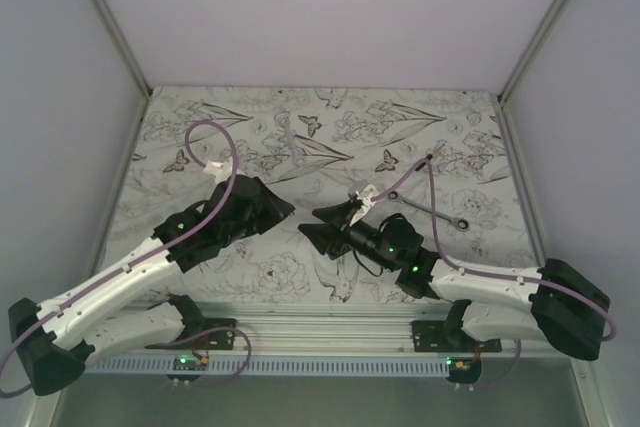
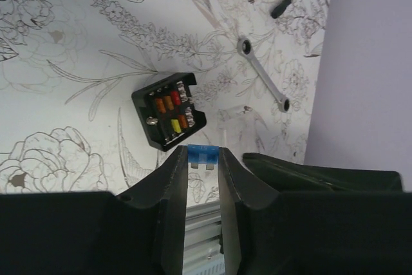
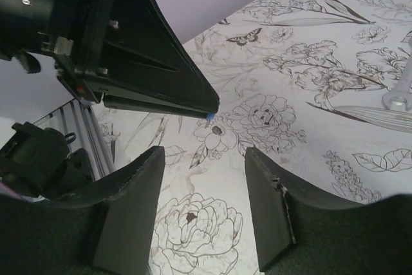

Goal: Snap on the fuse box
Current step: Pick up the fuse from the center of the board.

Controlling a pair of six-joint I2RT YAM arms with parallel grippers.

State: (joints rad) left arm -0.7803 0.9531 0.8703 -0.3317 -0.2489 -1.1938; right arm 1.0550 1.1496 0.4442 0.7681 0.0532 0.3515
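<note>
The left gripper pinches a small blue fuse near the fuse box. The right gripper is apart, holding nothing. A wrench and a black stick lie beyond the box.

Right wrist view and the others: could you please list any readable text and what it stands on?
White lettering on the black cylinder: cut off and tilted, not readable.
Fuse box: no readable marking.
Wrench: none readable.
Blue piece in the left gripper: none readable.

fuse half hidden by fingers, wrench cropped
</note>
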